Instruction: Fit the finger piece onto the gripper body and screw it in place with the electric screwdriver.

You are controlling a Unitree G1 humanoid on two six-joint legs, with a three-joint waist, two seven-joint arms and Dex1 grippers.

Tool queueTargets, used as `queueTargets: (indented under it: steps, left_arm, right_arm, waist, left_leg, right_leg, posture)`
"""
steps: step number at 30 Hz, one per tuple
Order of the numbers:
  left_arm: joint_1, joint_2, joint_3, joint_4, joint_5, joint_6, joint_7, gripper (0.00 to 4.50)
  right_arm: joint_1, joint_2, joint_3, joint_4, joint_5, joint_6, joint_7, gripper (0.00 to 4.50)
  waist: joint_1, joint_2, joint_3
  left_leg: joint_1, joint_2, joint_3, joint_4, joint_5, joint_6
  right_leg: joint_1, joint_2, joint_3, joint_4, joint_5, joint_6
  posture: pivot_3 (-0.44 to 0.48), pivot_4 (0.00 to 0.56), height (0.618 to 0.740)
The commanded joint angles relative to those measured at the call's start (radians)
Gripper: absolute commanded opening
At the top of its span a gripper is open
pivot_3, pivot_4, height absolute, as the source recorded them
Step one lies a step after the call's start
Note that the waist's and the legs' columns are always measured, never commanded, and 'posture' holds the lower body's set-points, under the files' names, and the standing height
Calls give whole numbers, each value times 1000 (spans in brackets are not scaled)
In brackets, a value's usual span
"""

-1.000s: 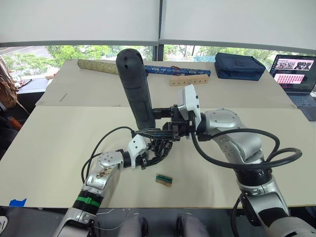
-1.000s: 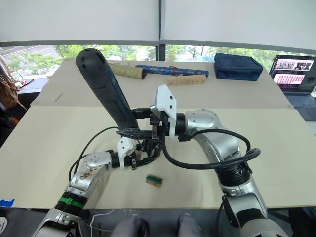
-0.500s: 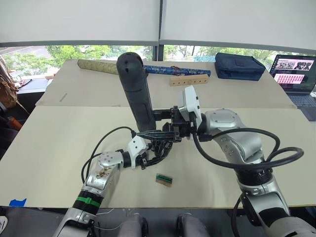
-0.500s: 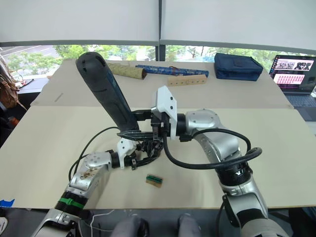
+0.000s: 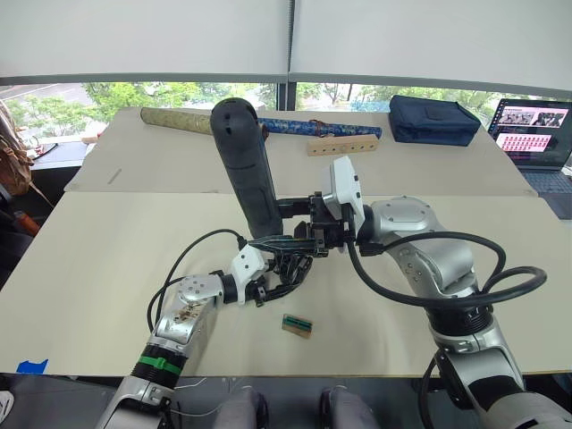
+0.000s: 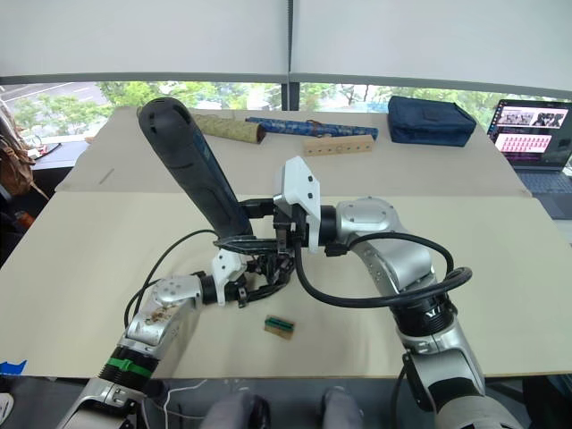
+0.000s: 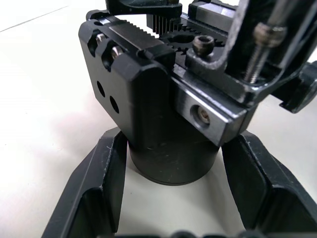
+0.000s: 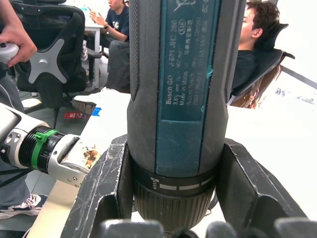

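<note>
Right gripper (image 8: 173, 218): both black fingers (image 8: 106, 188) pressed against opposite sides of the electric screwdriver (image 5: 246, 165), just above its ribbed collar. The tool stands nearly upright, rear end tilted up and away toward the far side of the bench (image 5: 107, 259), working end pointing down into the gripper body (image 7: 148, 99).

Left gripper (image 7: 171, 198): fingers (image 7: 99, 183) closed on either side of the round dark base of the gripper body. Left wrist view shows them against both sides of the base, gripping it. The block sits on the bench near the middle, a little toward the front edge. Its top shows a toothed rack, a gear and a hex-socket screw (image 7: 203, 45); a second screw sits recessed in the side face.

Small tan block with a green top (image 5: 297, 324) lies just in front of the gripper body, apart from it, closer to the front edge.

Far bench: two rolls (image 5: 304, 128), a wooden strip with holes (image 5: 342, 145), a dark blue case (image 5: 433, 119), an open laptop (image 5: 534, 130) at the right edge.
</note>
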Motion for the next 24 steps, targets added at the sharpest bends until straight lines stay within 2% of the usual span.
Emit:
queueTargets:
  steps: [1,11,24]
  left_arm:
    - [36,5,-45,32,14,43,-25,2371]
    - [42,4,-45,25,12,50,-22,2371]
    - [43,7,-45,22,10,56,-26,2371]
  right_arm:
    - [-21,3,-30,-34,12,-37,1,1904]
    - [31,6,-28,-14,4,-57,2,1904]
    - [111,37,-70,53,3,-78,-65,1904]
  waist:
    - [0,0,0]
    - [0,0,0]
    - [0,0,0]
  left_leg:
    - [0,0,0,0,0,0]
    - [0,0,0,0,0,0]
    - [1,0,0,0,0,0]
  right_leg:
    - [0,0,0,0,0,0]
    - [0,0,0,0,0,0]
    - [1,0,0,0,0,0]
  posture:
    - [0,150,740]
    - [0,150,740]
    - [0,150,740]
